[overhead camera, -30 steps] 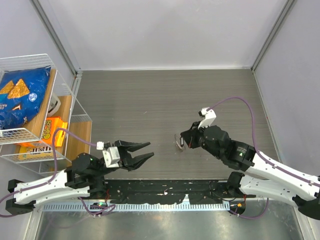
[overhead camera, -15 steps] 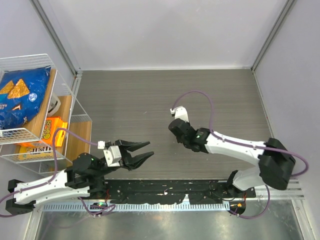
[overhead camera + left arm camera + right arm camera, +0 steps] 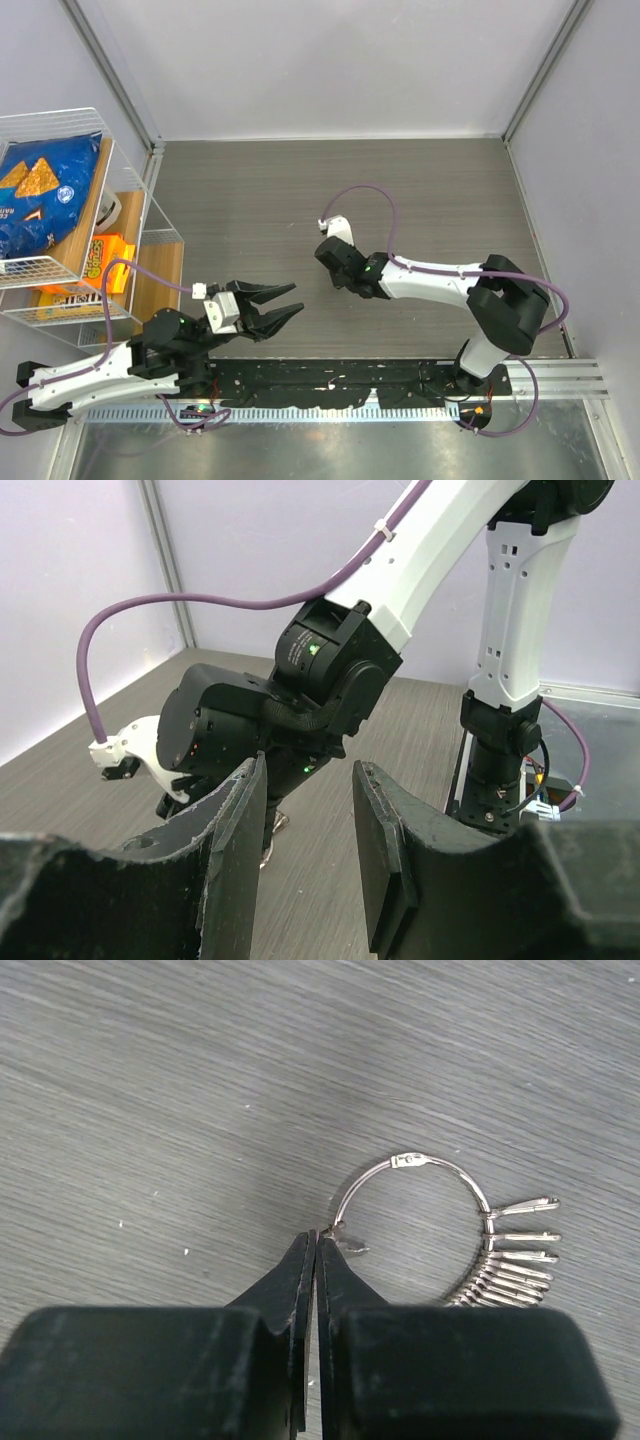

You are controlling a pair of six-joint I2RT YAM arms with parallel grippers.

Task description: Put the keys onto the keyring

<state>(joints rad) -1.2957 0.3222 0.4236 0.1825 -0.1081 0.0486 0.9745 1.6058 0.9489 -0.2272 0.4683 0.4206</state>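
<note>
Pinching the keyring (image 3: 412, 1160) at its side, the right end effector (image 3: 317, 1238) has both fingers pressed tight together, tips aimed down at the counter (image 3: 150, 1080). The ring's side runs straight into the seam btwn the tips. Can't tell if the ring rests on the surface or hangs just above it.

Several keys (image 3: 515, 1255) are threaded on the ring, fanned in a bunch on the side away from the tips.

In the top view the right arm reaches toward mid-counter & its end effector (image 3: 335, 258) hides ring + keys.

The left end effector (image 3: 298, 299) sits near the front edge, well apart from the ring, fingers (image 3: 235, 850) spread w/ nothing btwn them.

A shelf rack (image 3: 165, 270) w/ a blue snack bag (image 3: 40, 190) stands at the counter's left side.
</note>
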